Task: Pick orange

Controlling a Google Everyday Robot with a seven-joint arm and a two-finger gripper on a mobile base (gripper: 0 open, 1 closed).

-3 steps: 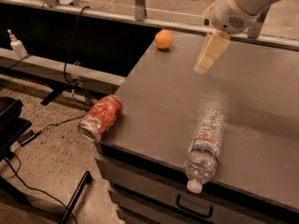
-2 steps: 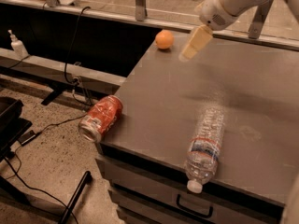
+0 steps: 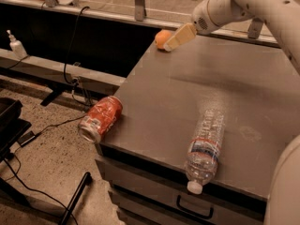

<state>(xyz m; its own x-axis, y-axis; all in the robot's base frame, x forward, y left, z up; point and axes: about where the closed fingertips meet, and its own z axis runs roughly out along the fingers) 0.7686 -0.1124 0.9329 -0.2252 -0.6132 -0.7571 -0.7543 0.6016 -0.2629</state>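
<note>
The orange (image 3: 161,38) is a small round fruit at the far left corner of the grey table (image 3: 197,97). My gripper (image 3: 172,42) reaches in from the upper right on a white arm. Its cream-coloured finger (image 3: 180,36) covers the orange's right side and its tip is right beside the fruit.
A red-orange crushed soda can (image 3: 100,118) lies on its side at the table's left edge, overhanging it. A clear plastic water bottle (image 3: 205,149) lies near the front edge, cap toward the camera. Cables and a stand are on the floor at left.
My gripper has moved left and away across the table, from the far middle to right beside the orange. The can and bottle have not moved.
</note>
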